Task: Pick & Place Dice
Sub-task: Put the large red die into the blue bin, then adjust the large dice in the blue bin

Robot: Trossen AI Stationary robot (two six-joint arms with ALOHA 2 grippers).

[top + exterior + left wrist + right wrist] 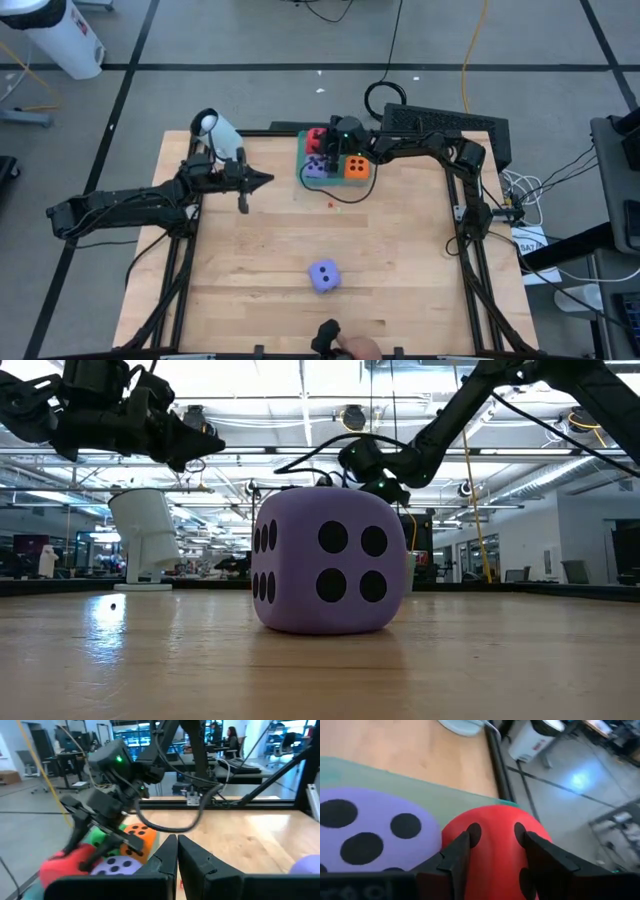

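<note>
At the far edge of the wooden table (pixel 400 260), the teal tray (pixel 302 160) holds four dice: the red die (pixel 318 137) at its far left, a purple-blue die (pixel 316 168) near-left, the orange die (pixel 356 168) near-right, and the green die (pixel 98 837), seen from the left wrist view between the red and orange ones. Above the tray, the right gripper (pixel 492 852) reaches in from the right, and its two fingers (pixel 452 857) are open at the red die, not closed on it. The purple-blue die in the tray lies just beside the red one. To the left of the tray, the left gripper (pixel 262 181) hangs above bare tabletop, its fingers (pixel 197 857) closed together with nothing between them. Well apart from the tray, a second purple-blue die (pixel 324 275) rests alone on the table toward its near edge, showing four pips in the low view. A white cylindrical object (pixel 215 128) stands at the far left of the table.
</note>
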